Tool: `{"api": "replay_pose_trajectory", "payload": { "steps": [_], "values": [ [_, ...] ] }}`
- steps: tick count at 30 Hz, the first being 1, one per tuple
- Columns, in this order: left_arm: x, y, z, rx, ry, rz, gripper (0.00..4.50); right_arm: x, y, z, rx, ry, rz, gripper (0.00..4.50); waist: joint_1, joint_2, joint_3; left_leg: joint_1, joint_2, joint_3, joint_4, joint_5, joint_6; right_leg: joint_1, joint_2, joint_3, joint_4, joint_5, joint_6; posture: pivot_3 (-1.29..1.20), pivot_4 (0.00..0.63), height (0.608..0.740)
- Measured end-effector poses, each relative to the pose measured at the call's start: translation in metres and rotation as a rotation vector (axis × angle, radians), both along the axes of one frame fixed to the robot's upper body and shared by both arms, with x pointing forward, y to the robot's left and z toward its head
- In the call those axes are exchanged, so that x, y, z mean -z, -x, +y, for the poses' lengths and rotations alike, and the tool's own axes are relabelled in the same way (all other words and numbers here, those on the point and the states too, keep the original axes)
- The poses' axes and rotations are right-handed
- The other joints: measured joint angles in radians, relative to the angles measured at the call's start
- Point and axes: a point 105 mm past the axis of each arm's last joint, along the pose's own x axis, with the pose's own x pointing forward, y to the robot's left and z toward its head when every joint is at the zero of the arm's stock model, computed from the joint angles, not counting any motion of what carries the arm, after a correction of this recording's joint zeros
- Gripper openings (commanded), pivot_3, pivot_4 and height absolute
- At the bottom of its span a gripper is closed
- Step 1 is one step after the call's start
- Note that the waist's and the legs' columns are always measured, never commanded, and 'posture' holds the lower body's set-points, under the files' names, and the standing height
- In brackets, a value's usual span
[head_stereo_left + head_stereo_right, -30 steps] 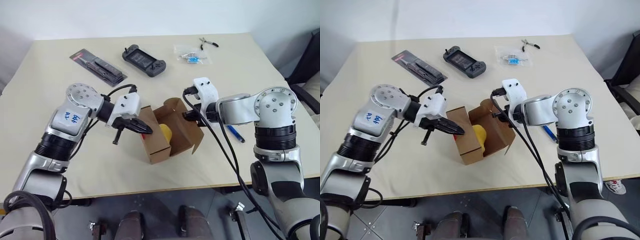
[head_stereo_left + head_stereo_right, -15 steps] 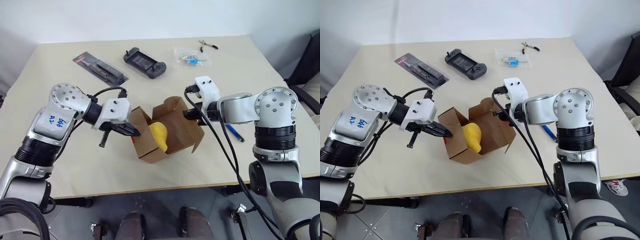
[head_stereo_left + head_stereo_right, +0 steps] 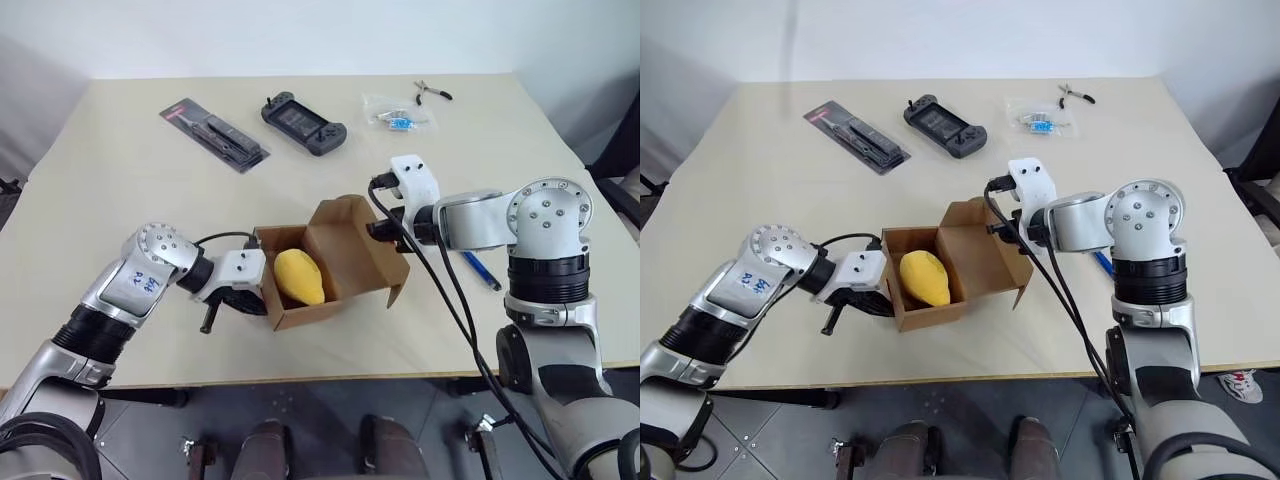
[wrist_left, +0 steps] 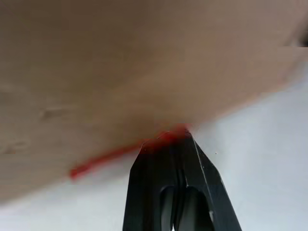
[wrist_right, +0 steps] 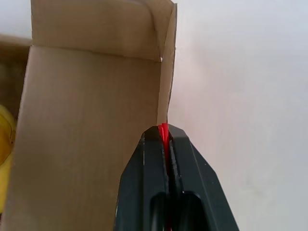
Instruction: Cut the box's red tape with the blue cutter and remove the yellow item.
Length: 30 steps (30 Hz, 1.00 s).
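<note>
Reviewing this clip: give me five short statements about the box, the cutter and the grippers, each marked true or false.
1. The box lies open on the table. True.
2. The yellow item is out of the box, on the table. False: it lies inside the box.
3. The blue cutter is in the right gripper. False: it lies on the table by the right arm.
4. The right gripper is shut on a box flap edge bearing red tape. True.
5. The left gripper is wide open. False: it is shut at the box's edge.
</note>
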Motion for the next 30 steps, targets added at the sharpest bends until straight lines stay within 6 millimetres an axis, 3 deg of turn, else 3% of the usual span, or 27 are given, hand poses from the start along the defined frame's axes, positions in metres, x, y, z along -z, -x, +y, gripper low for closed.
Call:
{"api": "replay_pose_trajectory", "payload": {
  "steps": [7,30],
  "values": [
    [0.000,-0.005,-0.002,-0.018,0.022,-0.013,0.00,0.010,0.005,0.002,-0.009,-0.001,0.017,0.03,-0.019,0.000,0.000,0.001,0.000,0.000,-0.002,0.000,0.000,0.000,0.000,-0.001,0.000,0.000,0.000,0.00,0.150,0.740],
    [0.009,-0.015,-0.013,-0.034,0.102,-0.041,0.00,0.033,0.011,-0.006,0.003,-0.016,0.004,0.03,0.003,0.001,-0.003,0.003,0.000,-0.001,0.002,0.000,0.000,0.004,0.000,0.000,0.000,0.000,0.000,0.00,0.150,0.740]
  ]
}}
